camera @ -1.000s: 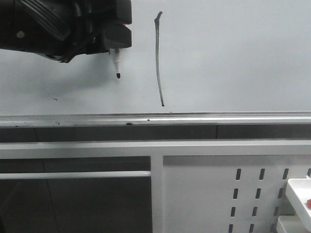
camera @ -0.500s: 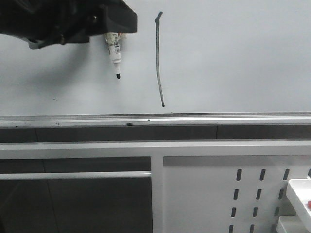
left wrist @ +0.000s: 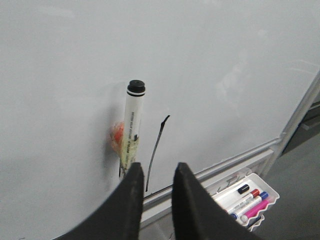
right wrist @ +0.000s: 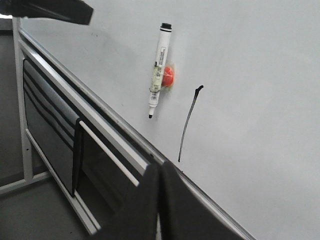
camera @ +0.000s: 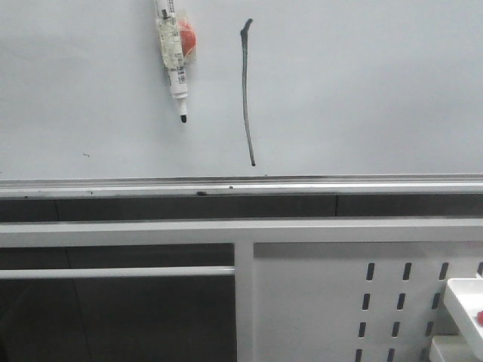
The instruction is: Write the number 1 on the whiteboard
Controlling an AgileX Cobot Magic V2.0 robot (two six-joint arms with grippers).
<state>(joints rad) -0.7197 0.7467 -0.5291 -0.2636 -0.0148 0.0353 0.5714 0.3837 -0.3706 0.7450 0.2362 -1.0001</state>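
The number 1 (camera: pixel 244 90) is a long thin dark stroke with a small hook at its top, on the whiteboard (camera: pixel 362 90). A white marker (camera: pixel 174 64) with a red magnet (camera: pixel 187 36) hangs on the board left of the stroke, tip down and held by nothing. No gripper shows in the front view. In the left wrist view my left gripper (left wrist: pixel 157 171) is open and empty, back from the board, with the marker (left wrist: pixel 133 125) and the stroke (left wrist: pixel 156 147) beyond it. My right gripper (right wrist: pixel 160 167) is shut and empty, below the stroke (right wrist: pixel 188 122) and apart from the marker (right wrist: pixel 158 67).
A silver rail (camera: pixel 339 185) runs along the board's lower edge. Below it stand a white slotted metal panel (camera: pixel 317 302) and dark openings. A white tray (left wrist: pixel 235 187) holds several coloured markers. Part of the left arm (right wrist: pixel 50 10) shows in the right wrist view.
The left arm let go of the marker and drew back out of the front view. The marker stays stuck to the board at the same spot.
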